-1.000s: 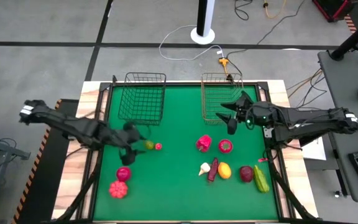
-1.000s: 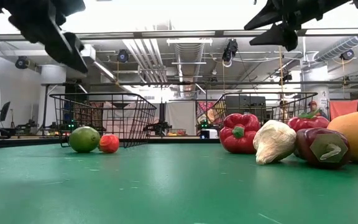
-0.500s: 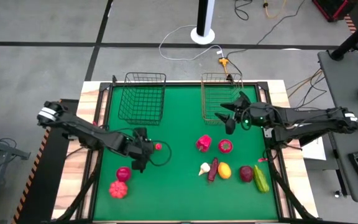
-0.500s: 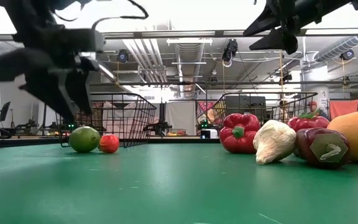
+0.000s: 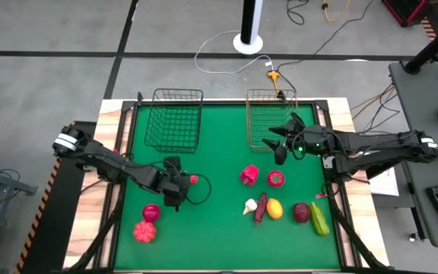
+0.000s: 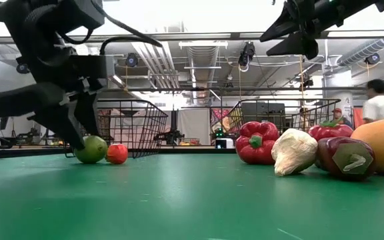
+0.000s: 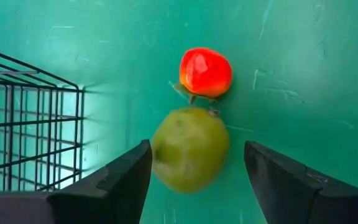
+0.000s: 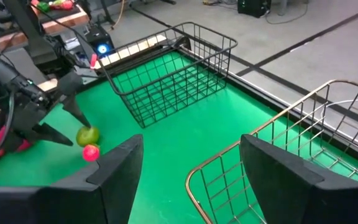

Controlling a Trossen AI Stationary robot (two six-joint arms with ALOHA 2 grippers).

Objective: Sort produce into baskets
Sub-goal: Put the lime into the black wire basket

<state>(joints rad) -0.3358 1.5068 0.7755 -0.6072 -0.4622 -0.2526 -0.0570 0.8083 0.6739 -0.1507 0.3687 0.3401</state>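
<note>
A green lime lies on the green mat with a small red tomato touching its right side. My left gripper slants down over the lime, open, with one finger on either side of it and a gap still showing. In the high view the gripper hides the lime. Both baskets stand at the far edge, the black one on the left and the copper one on the right. My right gripper hangs open and empty in the air beside the copper basket.
More produce lies right of centre: a red pepper, a magenta piece, white garlic, a purple eggplant, a yellow fruit, a dark red piece and a green cucumber. Two red pieces lie near left.
My left gripper has come down from well above the mat and moved toward the table's right, tipping to point more steeply down. Its fingers now stand around the lime. The lime and the tomato have stayed where they were.
</note>
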